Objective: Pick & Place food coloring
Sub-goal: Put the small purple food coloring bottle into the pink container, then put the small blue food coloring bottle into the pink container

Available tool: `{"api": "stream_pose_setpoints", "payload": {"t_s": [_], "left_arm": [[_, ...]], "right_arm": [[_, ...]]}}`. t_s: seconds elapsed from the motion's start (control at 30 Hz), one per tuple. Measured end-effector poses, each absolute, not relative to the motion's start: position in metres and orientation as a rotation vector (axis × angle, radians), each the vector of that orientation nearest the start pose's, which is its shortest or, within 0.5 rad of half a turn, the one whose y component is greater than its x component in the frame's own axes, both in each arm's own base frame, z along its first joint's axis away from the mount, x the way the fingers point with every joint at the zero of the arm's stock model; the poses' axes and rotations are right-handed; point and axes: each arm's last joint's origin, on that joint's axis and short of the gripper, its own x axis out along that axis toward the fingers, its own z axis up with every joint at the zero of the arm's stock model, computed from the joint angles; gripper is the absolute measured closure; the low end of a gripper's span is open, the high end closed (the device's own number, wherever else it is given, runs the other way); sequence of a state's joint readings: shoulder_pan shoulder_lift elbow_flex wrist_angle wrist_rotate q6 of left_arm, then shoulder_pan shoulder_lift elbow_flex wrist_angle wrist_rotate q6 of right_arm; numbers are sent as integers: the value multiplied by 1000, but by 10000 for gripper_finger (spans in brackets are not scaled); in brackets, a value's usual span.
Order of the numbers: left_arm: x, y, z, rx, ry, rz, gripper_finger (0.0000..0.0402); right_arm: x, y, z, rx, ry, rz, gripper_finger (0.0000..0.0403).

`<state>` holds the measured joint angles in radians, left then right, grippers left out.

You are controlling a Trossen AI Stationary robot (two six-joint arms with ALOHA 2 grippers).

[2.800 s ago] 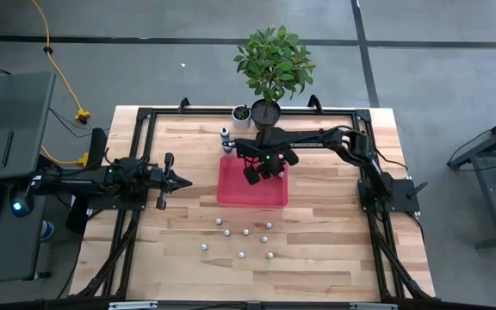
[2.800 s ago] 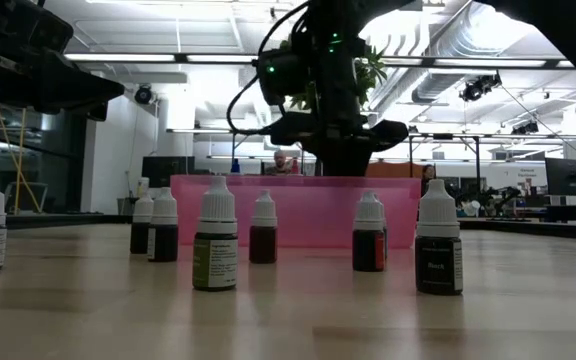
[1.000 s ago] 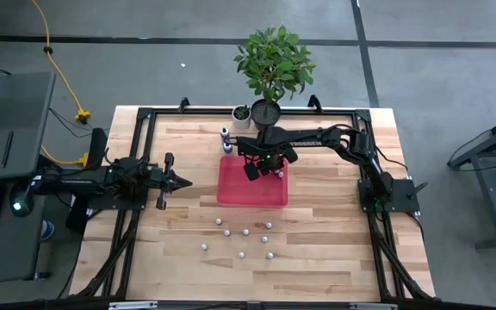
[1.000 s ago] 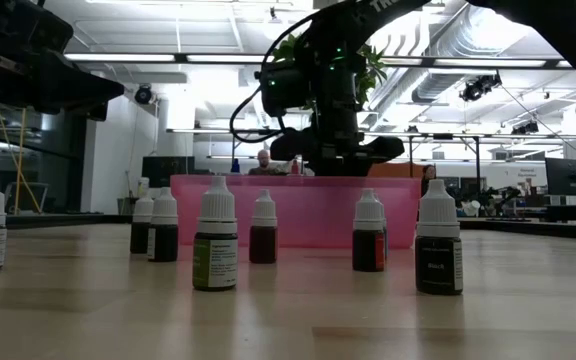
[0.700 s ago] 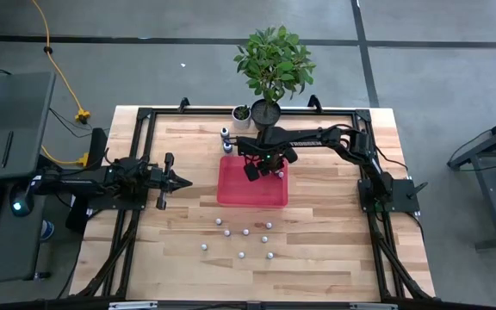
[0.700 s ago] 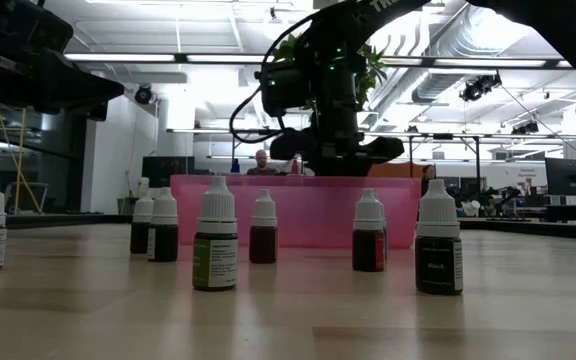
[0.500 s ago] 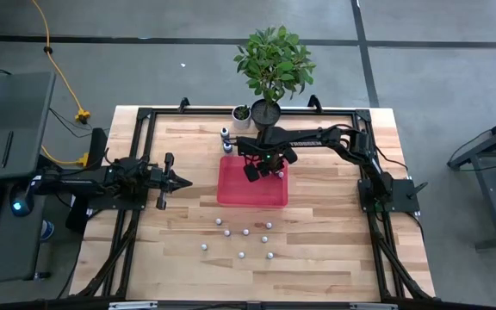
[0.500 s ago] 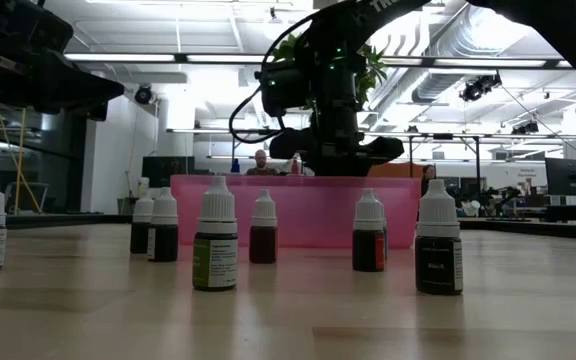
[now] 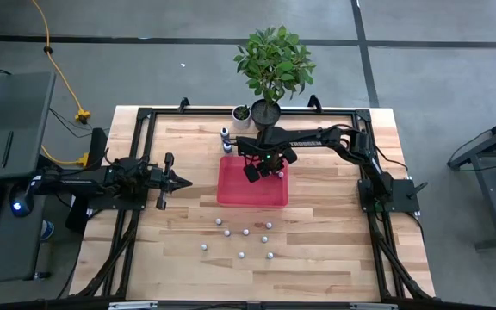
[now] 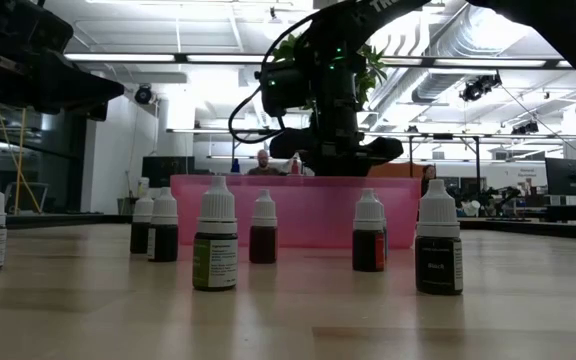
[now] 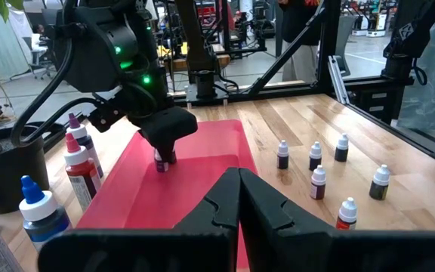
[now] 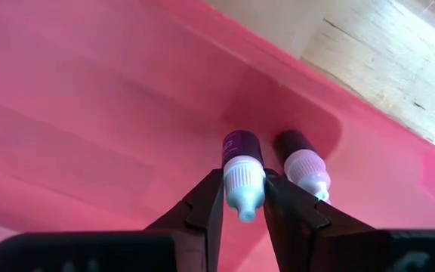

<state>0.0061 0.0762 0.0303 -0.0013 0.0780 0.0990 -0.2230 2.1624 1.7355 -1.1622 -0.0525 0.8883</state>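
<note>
Overhead, right pincer [image 9: 265, 169] hangs over the red tray's [image 9: 252, 196] far end; left pincer [image 9: 182, 182] idles, clenched, left of it. Right wrist: it's grasping a food coloring bottle [image 12: 243, 172] beside another bottle [image 12: 303, 165] in the tray.

place: probably robotics lab | cues: exposed ceiling ducts [image 10: 468, 45], concrete floor [image 9: 446, 86], framed workbench [image 9: 188, 267], monitors [image 10: 568, 178]

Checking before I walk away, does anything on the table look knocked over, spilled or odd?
Nothing stands out. The loose food coloring bottles stand upright on the table, and the right gripper holds one bottle over the red tray, beside another there.
</note>
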Motion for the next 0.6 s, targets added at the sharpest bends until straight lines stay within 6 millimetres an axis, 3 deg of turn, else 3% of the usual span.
{"api": "stream_pose_setpoints", "payload": {"t_s": [0.33, 0.6], "left_arm": [[101, -2, 168, 97, 44, -74, 401], [101, -2, 168, 97, 44, -74, 401]], "right_arm": [[403, -90, 179, 900, 1435, -811, 316], [404, -90, 179, 901, 1435, -810, 270]]}}
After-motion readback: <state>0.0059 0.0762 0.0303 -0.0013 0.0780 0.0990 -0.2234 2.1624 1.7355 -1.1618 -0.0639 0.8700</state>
